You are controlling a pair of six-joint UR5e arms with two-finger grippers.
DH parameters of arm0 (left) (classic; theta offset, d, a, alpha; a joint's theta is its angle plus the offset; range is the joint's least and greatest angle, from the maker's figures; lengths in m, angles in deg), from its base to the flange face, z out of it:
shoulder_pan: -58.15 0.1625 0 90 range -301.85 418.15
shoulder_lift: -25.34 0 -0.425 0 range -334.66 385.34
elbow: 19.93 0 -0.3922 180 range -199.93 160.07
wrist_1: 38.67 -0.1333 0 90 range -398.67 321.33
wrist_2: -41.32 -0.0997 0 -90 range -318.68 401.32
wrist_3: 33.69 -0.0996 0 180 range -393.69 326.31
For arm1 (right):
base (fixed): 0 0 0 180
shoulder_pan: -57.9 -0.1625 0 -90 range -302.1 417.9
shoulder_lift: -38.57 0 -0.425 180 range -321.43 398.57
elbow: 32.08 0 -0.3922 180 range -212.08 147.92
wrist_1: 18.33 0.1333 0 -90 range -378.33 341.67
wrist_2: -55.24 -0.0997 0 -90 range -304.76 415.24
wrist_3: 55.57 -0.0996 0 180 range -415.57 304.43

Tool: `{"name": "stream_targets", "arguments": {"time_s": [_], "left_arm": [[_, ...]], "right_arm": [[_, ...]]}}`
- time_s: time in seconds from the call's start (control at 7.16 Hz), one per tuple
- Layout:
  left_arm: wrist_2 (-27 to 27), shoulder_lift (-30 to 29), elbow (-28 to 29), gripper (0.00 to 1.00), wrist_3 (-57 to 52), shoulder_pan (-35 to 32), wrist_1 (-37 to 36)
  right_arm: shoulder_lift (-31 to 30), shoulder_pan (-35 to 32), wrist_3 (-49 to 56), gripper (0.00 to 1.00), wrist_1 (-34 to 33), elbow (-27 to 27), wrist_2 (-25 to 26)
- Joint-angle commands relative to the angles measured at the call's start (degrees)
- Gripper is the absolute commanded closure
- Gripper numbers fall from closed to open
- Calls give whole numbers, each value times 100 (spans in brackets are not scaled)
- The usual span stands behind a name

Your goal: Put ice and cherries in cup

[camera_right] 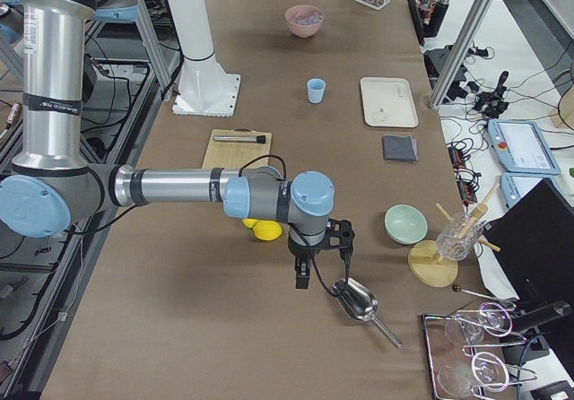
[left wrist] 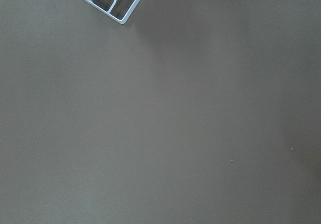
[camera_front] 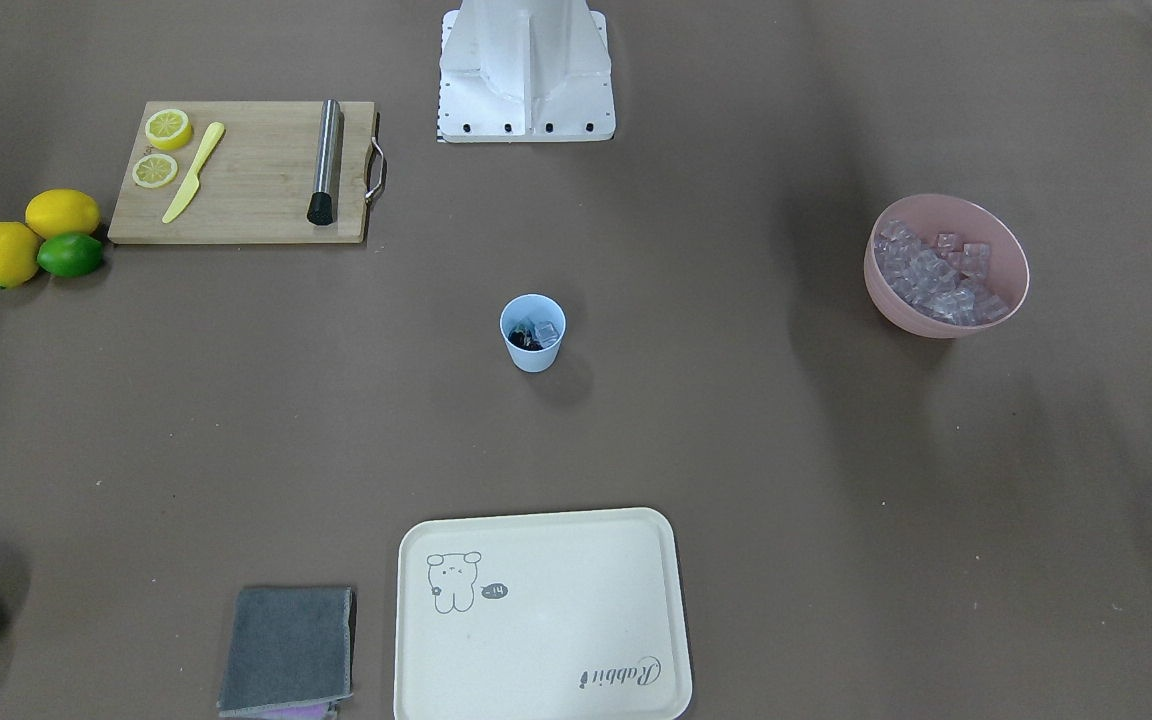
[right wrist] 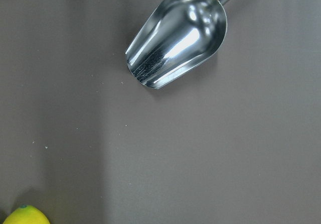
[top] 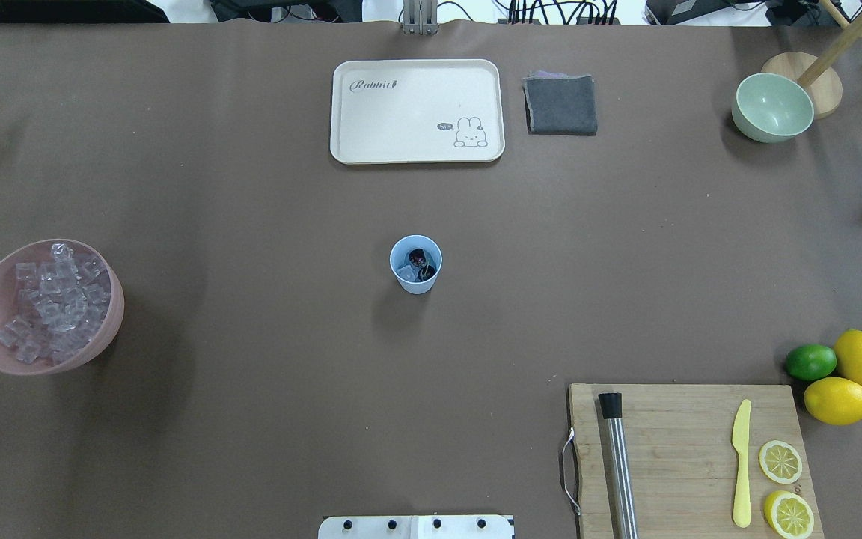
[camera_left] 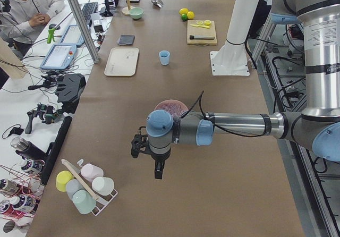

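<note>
The light blue cup (camera_front: 533,350) stands upright at the table's middle, and also shows in the overhead view (top: 416,283). Inside it lie the dark cherries (top: 417,258) and a clear ice cube (camera_front: 546,332). More ice (camera_front: 941,275) fills the pink bowl (top: 107,337). My left gripper (camera_left: 158,170) hangs over bare table beyond the pink bowl, far from the cup. My right gripper (camera_right: 303,274) hangs near a metal scoop (right wrist: 178,35). Both show only in the side views, so I cannot tell whether they are open or shut.
A cutting board (top: 685,449) carries a muddler, a yellow knife and lemon halves; lemons and a lime (top: 811,361) lie beside it. A cream tray (top: 416,150), a grey cloth (top: 561,105) and a pale green bowl (top: 771,105) stand at the far edge. A cup rack (camera_left: 85,184) stands near the left gripper.
</note>
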Motion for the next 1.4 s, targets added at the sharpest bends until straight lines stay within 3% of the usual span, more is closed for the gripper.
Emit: {"name": "stream_targets", "arguments": {"time_s": [0.0,1.26], "left_arm": [[0,-3,3,1,-2,6,-7],[-8,49,3,1,-20,76,-7]], "right_arm": [[-3,0,-7,0,132,8,0],[-21,0,-7,0,221,-1,-18]]}}
